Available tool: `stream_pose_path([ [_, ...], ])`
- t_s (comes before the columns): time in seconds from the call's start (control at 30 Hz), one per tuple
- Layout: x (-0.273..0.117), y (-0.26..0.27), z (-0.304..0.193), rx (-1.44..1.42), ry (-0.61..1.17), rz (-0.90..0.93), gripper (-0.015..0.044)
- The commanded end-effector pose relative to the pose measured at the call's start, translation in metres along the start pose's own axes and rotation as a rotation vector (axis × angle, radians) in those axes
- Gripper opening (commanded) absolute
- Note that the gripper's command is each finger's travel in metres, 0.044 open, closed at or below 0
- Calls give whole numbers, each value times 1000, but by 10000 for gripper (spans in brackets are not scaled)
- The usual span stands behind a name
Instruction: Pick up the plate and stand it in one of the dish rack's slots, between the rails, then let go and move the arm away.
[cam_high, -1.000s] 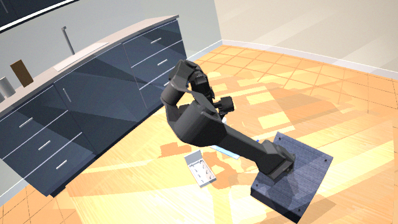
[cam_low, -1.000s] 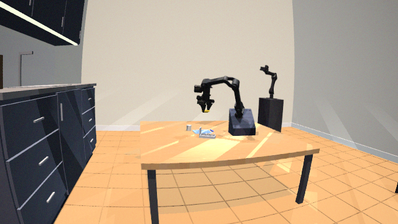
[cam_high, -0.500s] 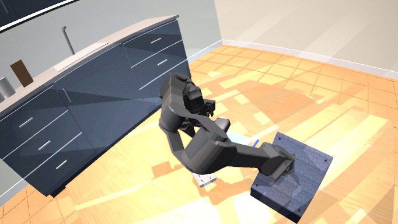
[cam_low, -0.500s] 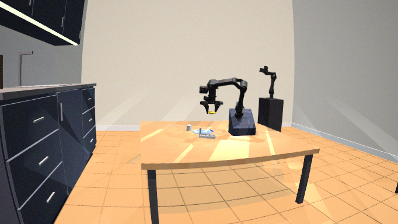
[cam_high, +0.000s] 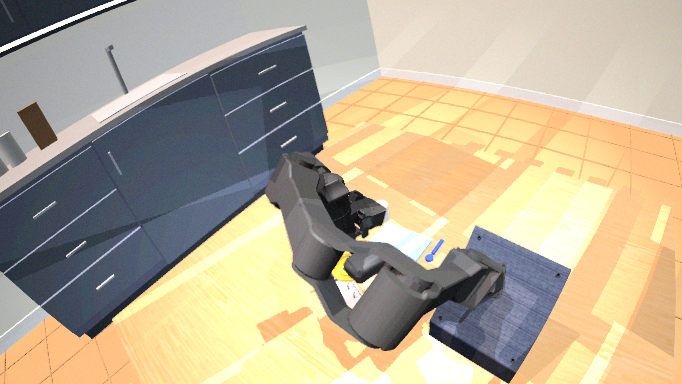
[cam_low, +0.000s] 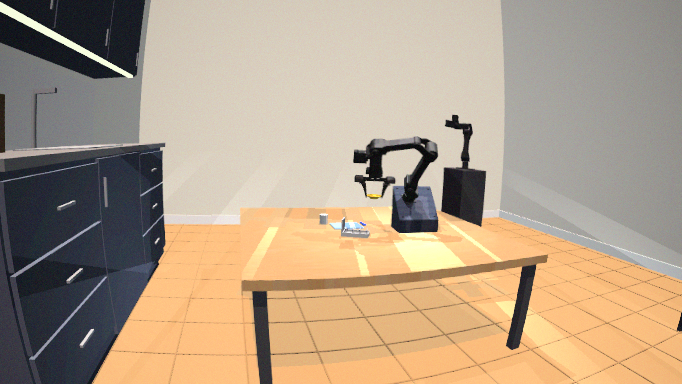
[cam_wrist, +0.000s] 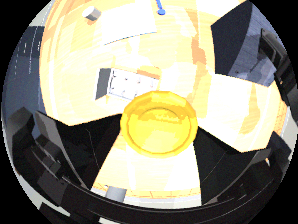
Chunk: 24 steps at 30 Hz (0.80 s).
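Note:
The yellow plate (cam_high: 342, 270) (cam_low: 374, 196) (cam_wrist: 159, 134) is held in the air, lying nearly level, well above the table. My gripper (cam_low: 374, 195) (cam_wrist: 159, 124) is shut on the plate, with one finger at each of two opposite rim sides; the fingers point down. In the top view the arm hides most of the gripper and part of the plate. The small light grey dish rack (cam_high: 351, 294) (cam_low: 355, 234) (cam_wrist: 102, 84) stands on the table below the plate, with a raised panel at one end. In the wrist view the plate overlaps the rack's near corner.
A light blue cloth (cam_high: 400, 240) (cam_low: 345, 226) (cam_wrist: 127, 22) lies beyond the rack in the wrist view. A blue utensil (cam_high: 435, 250) (cam_low: 363, 224) (cam_wrist: 161, 11) lies beside it. A grey-white cup (cam_low: 323, 219) (cam_wrist: 91, 13) stands near the cloth. The arm's dark blue base block (cam_high: 530, 295) (cam_low: 415, 222) (cam_wrist: 232, 42) stands nearby.

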<state>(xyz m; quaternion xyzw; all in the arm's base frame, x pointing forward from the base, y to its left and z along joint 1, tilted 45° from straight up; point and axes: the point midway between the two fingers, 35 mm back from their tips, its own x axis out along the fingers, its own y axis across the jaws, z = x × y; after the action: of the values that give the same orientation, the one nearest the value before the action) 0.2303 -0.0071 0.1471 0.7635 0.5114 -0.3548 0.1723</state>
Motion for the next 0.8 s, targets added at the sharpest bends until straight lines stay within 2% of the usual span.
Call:
stream_pose_path([
  [0.0, 3, -15, -6, 124, 9, -9, 0],
  [0.27, 6, -18, -6, 137, -6, -13, 0],
  [0.77, 48, -20, 28, -62, -339, -49, 0],
])
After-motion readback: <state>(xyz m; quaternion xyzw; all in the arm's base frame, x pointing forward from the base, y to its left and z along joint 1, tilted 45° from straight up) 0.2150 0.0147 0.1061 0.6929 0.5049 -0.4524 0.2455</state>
